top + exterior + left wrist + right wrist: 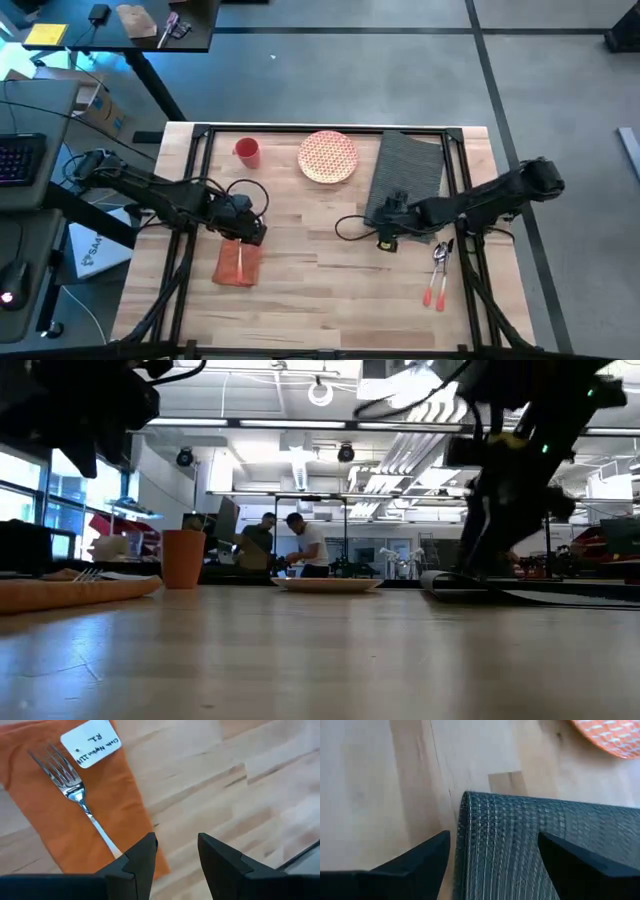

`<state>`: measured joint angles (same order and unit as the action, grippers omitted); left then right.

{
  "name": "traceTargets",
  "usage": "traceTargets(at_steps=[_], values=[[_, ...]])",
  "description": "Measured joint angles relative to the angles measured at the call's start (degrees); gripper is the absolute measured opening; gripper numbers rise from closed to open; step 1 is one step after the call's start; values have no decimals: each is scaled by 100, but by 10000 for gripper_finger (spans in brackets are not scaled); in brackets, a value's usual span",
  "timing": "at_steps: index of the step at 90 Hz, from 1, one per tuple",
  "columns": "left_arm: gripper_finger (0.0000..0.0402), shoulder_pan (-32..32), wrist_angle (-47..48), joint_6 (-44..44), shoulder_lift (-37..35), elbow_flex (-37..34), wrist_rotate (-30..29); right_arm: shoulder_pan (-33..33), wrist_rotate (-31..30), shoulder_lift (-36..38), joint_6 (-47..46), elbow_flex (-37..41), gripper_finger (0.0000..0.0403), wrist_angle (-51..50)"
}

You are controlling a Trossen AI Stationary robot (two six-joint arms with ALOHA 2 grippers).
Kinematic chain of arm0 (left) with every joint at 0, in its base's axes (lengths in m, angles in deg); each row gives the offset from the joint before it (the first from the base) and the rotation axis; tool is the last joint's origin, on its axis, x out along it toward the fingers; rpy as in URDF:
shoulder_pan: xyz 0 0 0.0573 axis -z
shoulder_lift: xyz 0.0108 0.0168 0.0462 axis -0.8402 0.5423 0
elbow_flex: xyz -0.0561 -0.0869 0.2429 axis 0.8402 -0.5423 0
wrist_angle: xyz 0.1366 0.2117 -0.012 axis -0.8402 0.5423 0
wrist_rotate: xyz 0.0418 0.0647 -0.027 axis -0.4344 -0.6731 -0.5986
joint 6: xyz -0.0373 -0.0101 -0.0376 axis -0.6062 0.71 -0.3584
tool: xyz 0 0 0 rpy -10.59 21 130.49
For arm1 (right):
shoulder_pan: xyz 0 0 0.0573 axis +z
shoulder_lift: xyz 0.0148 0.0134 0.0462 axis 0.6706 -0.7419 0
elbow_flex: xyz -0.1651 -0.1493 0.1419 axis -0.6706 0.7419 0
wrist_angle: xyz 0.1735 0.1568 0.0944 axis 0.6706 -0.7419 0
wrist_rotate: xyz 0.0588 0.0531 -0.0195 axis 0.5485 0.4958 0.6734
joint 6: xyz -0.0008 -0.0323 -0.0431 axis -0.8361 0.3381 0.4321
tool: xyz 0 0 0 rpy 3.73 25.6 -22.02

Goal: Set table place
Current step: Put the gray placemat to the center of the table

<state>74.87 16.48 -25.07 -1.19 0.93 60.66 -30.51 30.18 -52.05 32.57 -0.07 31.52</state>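
Light wood table, dark grey placemat edge between open right hand fingers, left hand open over napkin.

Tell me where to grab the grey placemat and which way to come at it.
Probably grip the placemat at its near corner, where the edge curls up off the table; elsewhere it lies flat. Come from above with one finger on each side of that lifted edge. The right gripper is open and straddles that corner now, plate clear beside it.

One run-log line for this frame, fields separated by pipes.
right claw open, straddling placemat edge | left claw open above napkin with fork | plate, cup untouched
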Motion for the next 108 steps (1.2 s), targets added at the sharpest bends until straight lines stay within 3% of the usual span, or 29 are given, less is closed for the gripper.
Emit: traceTargets(at_steps=[9, 20, 32, 46, 60, 71, 83, 99, 108], values=[[131, 40, 0, 0, 0, 0, 16, 0, -471, -442, -86, -2, 275, 40], [131, 84, -16, -4, -2, 0, 51, -32, -839, -714, -829, -234, 240, -505], [131, 90, -50, -65, -2, 4, 77, -222, -880, -760, -1241, -484, 163, -928], [131, 83, -78, -93, -4, 6, 11, -428, -913, -538, -1123, -951, 28, -1310], [131, 139, -79, 66, -2, 186, -438, -492, -717, -76, -1115, -1871, 3, -2269], [131, 193, -80, 543, -2, 560, -940, -547, 258, 248, -1675, -2961, 1, -3447], [131, 197, -72, 1301, -2, 1114, -1488, -549, 2078, 335, -2498, -4356, 0, -4181], [131, 197, -83, 2544, -2, 1943, -1921, -431, 4570, 330, -3555, -5805, 0, -3294], [131, 178, -69, 3169, -15, 2374, -1960, -504, 4773, 336, -3893, -6111, 0, -2992]])
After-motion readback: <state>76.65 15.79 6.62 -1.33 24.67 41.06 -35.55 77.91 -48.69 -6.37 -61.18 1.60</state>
